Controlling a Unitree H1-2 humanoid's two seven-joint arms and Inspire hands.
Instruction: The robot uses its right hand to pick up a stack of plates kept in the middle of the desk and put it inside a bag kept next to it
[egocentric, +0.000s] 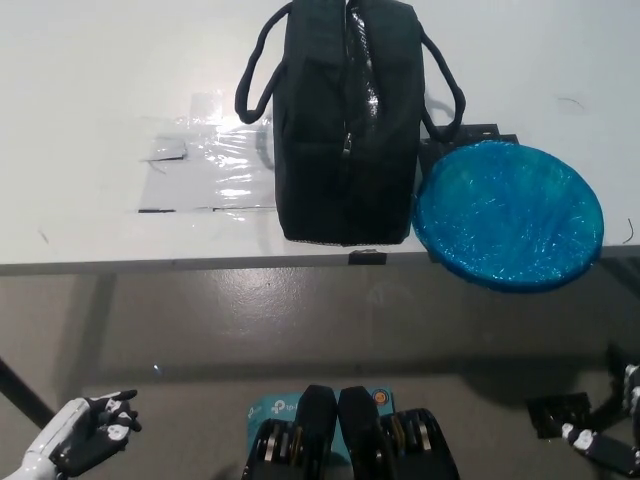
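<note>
Plates (508, 215) are sitting in a blue, plastic-wrapped stack on the white desk (90, 110), at its near edge and slightly overhanging it, just beside the black bag (345, 120) and touching or nearly touching its side (I cannot tell which). The bag is lying on the desk with its zipper running down the middle of its top, and I cannot tell whether the zipper is open; its two looped handles are sticking out to either side. Clear tape (210, 160) is shining on the desk surface on the bag's other side.

I am holding my left hand (88, 432) low, below the desk edge at the lower left of the view, over the grey floor (300, 330); its fingers are spread loosely apart and gripping nothing. My right hand (605, 440) is only partly showing at the lower right corner, in front of the desk's near edge and well apart from the plates; too little of it is visible for me to tell whether it is spread or closed.
</note>
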